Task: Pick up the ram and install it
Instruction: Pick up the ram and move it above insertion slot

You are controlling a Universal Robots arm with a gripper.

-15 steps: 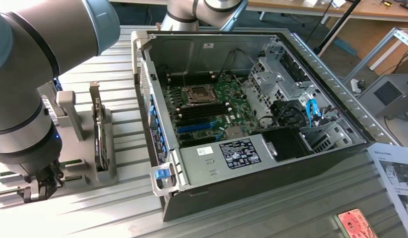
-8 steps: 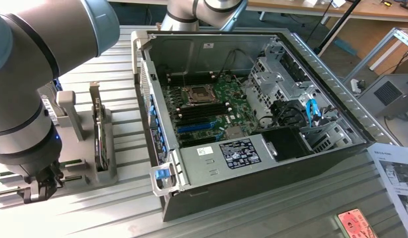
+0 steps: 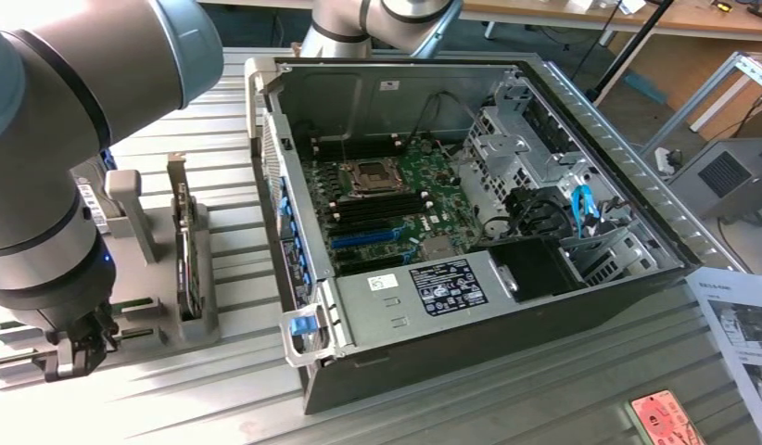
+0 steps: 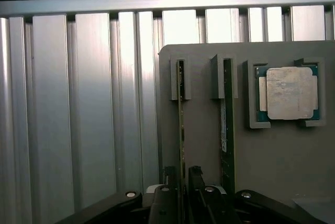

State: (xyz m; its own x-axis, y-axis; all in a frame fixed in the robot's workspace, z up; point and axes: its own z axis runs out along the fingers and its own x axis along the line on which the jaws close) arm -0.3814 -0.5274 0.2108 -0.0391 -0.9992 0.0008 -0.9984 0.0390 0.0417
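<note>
Hovering over the grey holder (image 4: 201, 130), the gripper (image 4: 181, 174) is straddling the ram (image 4: 181, 124), which is standing on edge in its slot. The jaws are sitting apart, released. The pick-up step is proceeding; closing probably calls for jaws centred squarely on the thin board.

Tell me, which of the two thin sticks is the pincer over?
The stick farther from the square silver chip: it runs between the pincer's open fingertips. The other stick stands beside the chip.
</note>
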